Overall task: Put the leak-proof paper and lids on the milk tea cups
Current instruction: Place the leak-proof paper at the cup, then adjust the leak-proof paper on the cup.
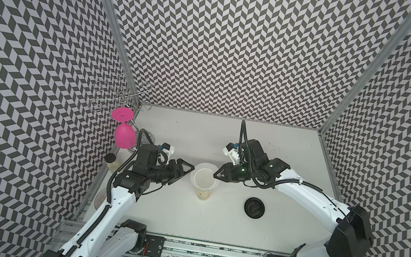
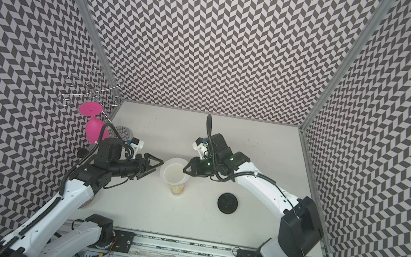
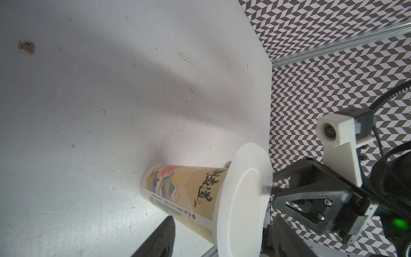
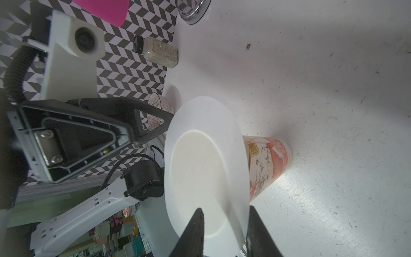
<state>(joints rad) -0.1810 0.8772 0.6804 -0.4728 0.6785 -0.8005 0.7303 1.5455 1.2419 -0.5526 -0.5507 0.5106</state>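
Releasing: the paper lies on the cup rim, my right fingers slightly parted astride its edge. My left fingers stand open and empty beside the cup. Next, I withdraw without dragging it.

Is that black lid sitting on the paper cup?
No, the black lid lies flat on the table, apart from the paper cup.

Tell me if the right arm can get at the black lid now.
Probably yes. The lid lies alone on bare table beside that arm, nothing over it. The right gripper, open astride the paper, would only need to back off.
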